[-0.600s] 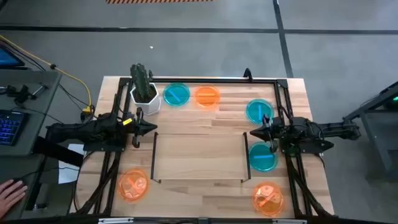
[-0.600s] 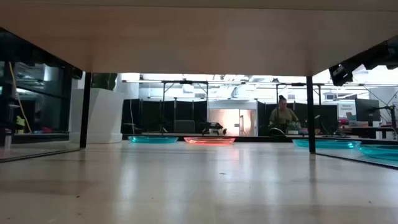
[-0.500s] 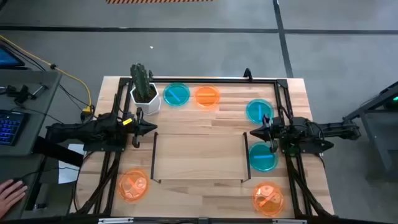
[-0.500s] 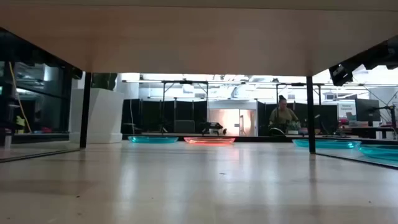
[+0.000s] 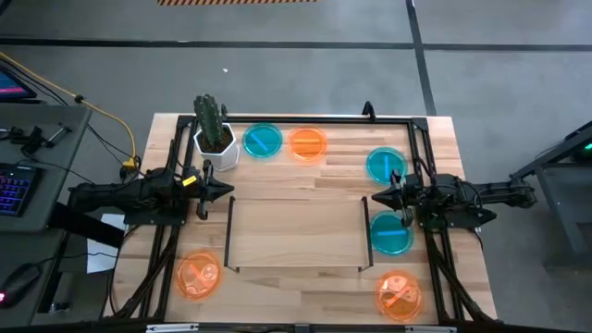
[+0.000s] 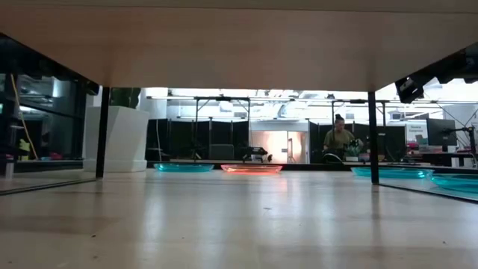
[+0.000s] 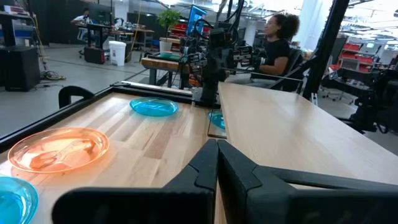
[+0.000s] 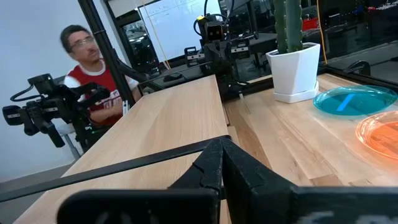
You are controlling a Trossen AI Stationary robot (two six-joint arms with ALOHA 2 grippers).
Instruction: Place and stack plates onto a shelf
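Several small translucent plates lie flat on the tabletop around the shelf (image 5: 296,231). A teal plate (image 5: 263,141) and an orange plate (image 5: 308,142) lie at the far edge. Two teal plates (image 5: 385,165) (image 5: 391,233) lie to the right. Orange plates (image 5: 199,276) (image 5: 400,296) lie at the near corners. My left gripper (image 5: 229,191) hovers shut at the shelf's left rail, pointing right. My right gripper (image 5: 375,198) hovers shut at the right rail, pointing left. The wrist views show each pair of fingers (image 7: 216,149) (image 8: 221,144) closed with nothing between them.
A white cactus pot (image 5: 215,139) stands at the far left corner, next to the teal plate. The shelf's thin black rails (image 5: 229,231) (image 5: 363,231) stand at its short ends. A person (image 8: 87,68) sits beyond the table's left side. A keyboard desk (image 5: 28,166) stands to the left.
Both arms have kept still. A person's hand that rested at the left desk's near edge has left the high view.
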